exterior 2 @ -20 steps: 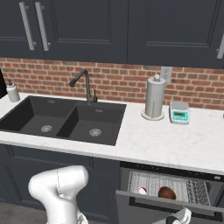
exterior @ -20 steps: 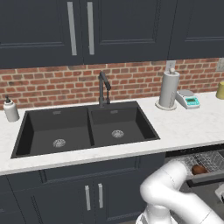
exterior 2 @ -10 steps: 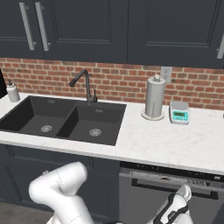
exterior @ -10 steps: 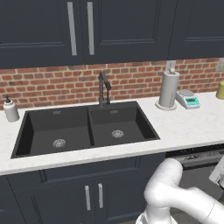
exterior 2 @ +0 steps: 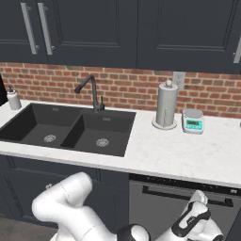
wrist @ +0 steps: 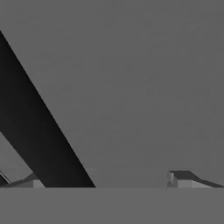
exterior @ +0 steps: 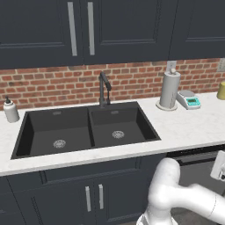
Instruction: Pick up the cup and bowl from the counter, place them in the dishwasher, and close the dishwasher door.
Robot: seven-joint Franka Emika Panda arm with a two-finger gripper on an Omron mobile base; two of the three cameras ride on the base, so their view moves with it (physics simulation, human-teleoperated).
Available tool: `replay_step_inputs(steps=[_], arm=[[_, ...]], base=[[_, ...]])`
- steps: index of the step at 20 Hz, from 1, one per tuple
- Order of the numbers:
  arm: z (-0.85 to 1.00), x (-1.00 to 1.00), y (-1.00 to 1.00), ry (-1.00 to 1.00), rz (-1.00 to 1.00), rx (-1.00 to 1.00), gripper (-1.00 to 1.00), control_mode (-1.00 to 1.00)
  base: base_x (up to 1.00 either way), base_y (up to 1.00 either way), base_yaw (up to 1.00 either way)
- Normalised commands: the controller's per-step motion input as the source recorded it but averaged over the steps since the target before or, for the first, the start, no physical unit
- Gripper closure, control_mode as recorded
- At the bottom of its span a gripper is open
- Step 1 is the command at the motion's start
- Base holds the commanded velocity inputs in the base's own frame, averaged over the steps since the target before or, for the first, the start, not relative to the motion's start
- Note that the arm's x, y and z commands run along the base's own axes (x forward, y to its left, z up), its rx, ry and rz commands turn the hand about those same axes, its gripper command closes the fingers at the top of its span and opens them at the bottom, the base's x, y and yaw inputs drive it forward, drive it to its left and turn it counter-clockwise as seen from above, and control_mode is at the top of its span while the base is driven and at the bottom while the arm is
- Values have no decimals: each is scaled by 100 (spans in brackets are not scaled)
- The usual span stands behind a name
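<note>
The dishwasher door [exterior 2: 181, 209] stands upright and shut under the black top strip [exterior 2: 183, 183], flush with the white counter [exterior 2: 169, 155]. My gripper [exterior 2: 199, 199] rests against the door's right part, and its hand shows at the right edge of the left base view beside the dishwasher [exterior: 195, 169]. In the hand view the flat grey door panel [wrist: 131, 87] is very close. The gripper [wrist: 107, 183] is open, its fingertips [wrist: 180, 179] far apart with nothing between them. The cup and the bowl are hidden.
A black double sink [exterior: 88, 129] with a faucet [exterior: 103, 88] is set in the counter. A paper-towel roll [exterior 2: 166, 104], a white-and-teal scale [exterior 2: 193, 121], a soap bottle [exterior: 11, 110] and a pale yellow container [exterior: 222, 90] stand on it. Handled cabinet doors [exterior: 92, 197] are below.
The dishwasher door has swung up from half open to shut, hiding the rack and the brown bowl. My hand rose with the door.
</note>
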Motion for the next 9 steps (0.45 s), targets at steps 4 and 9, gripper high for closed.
replay_step_inputs(steps=[4,9], arm=[[-73,28,-25,-13,10,19,-100,-100],[-100,25,-11,-23,-1,30,-100,-100]], base=[[0,0,0],[0,0,0]])
